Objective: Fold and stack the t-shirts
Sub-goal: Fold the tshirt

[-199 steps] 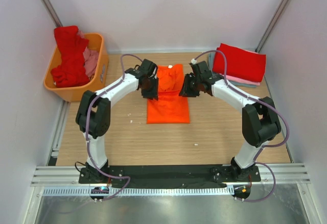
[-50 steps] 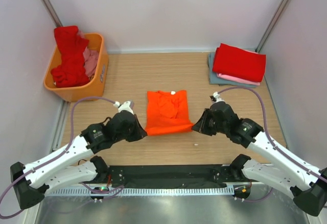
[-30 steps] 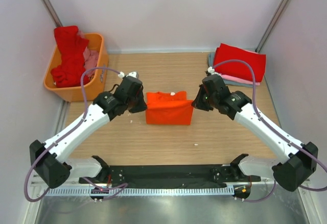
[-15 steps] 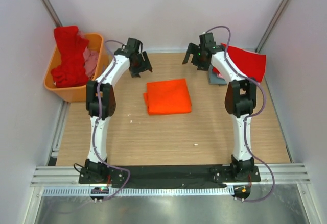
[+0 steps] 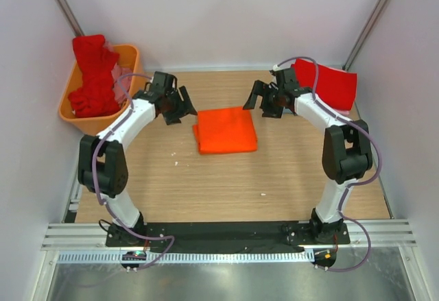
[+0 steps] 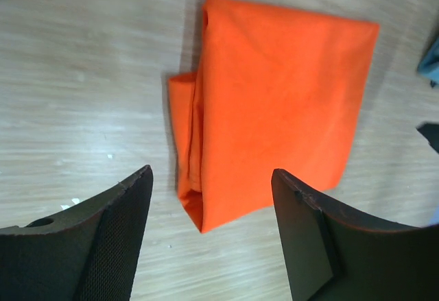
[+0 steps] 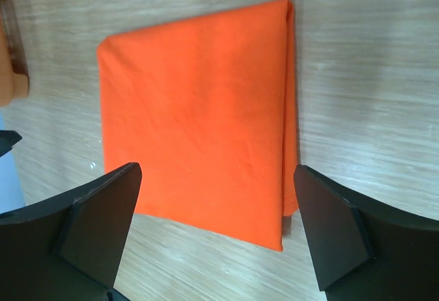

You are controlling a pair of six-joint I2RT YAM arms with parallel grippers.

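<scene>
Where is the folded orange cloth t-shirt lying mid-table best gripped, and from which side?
Probably grip the folded orange cloth t-shirt at its left edge, coming in low from the left: the layers bulge out unevenly there, so jaws could pinch them all together. The other edges look flatter.

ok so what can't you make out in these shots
top view: the shirts under the red t-shirt, hidden by it and the right arm
top view: the pink t-shirt in the basket, mostly under red cloth
wrist views: inner layers of the orange t-shirt, folded under
</scene>
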